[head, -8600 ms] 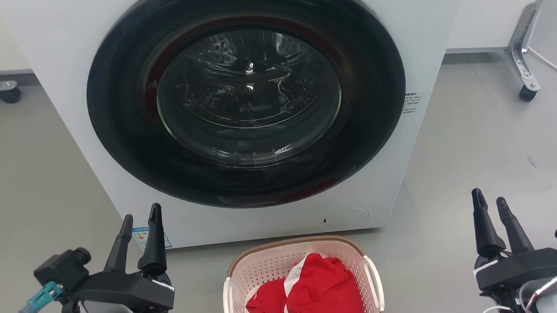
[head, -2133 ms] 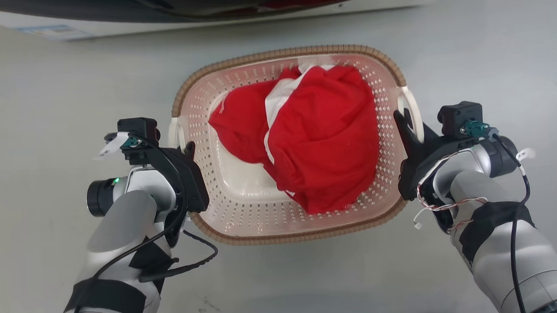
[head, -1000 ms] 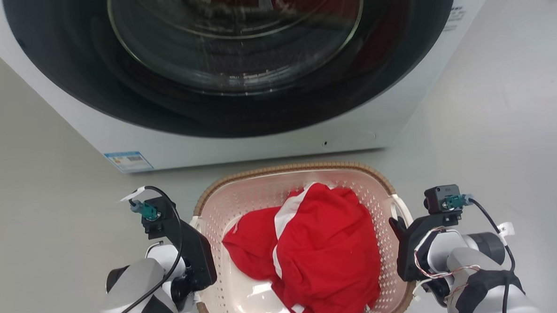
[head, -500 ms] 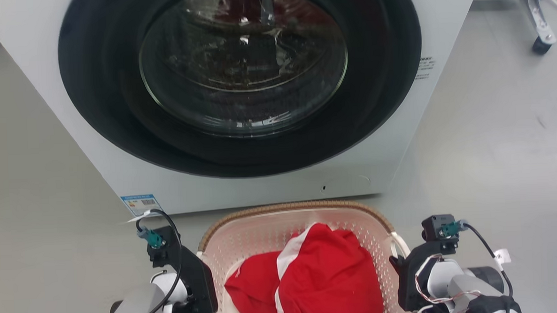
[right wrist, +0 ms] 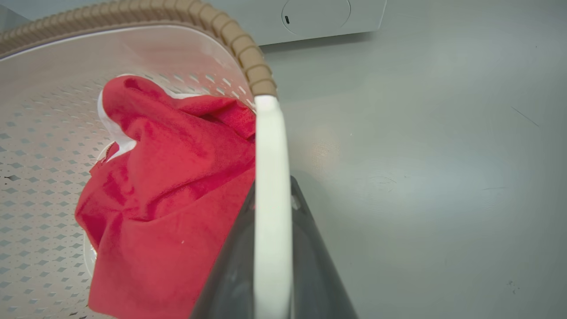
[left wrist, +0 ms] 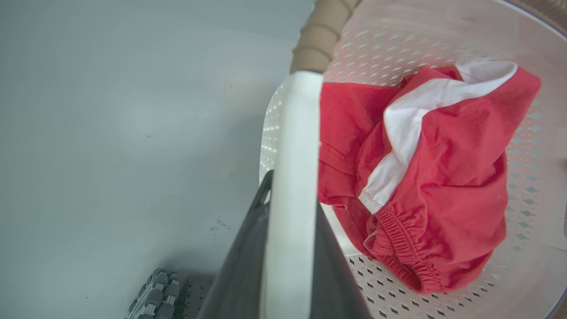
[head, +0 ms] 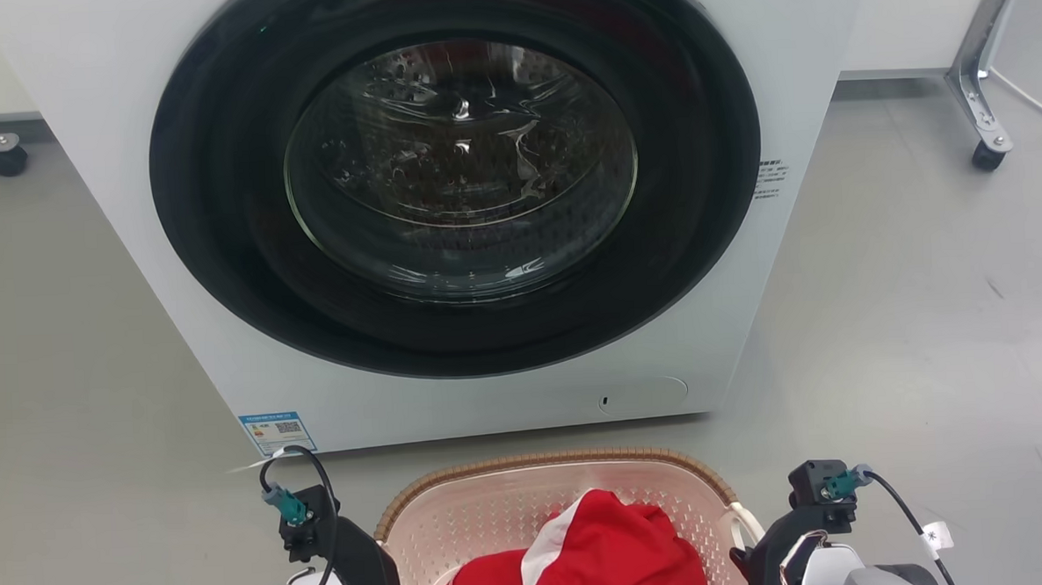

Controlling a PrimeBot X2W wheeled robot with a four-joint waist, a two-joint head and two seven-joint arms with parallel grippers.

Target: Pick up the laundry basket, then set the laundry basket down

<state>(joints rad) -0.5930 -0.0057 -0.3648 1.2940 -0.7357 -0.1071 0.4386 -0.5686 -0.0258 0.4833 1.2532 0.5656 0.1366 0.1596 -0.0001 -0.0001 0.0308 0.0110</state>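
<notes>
Just before the washer (head: 455,199), the laundry basket (head: 495,513) looks light and stiff, each end effector, left (left wrist: 288,248) and right (right wrist: 272,261), clamped on a white side handle, the sensible hold.

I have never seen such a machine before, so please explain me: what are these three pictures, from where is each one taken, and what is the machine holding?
This is a wheeled robot with two arms. One picture comes from a camera on its head, looking down at a closed washing machine on a grey floor. The other two come from cameras on its wrists, looking along each hand's dark fingers.

The left hand is closed on one white side handle of the laundry basket. The right hand is closed on the opposite white handle. The basket has perforated pale walls and a brown woven-look rim. Inside lies a crumpled red and white garment. Whether the basket is off the floor, I cannot tell.
</notes>
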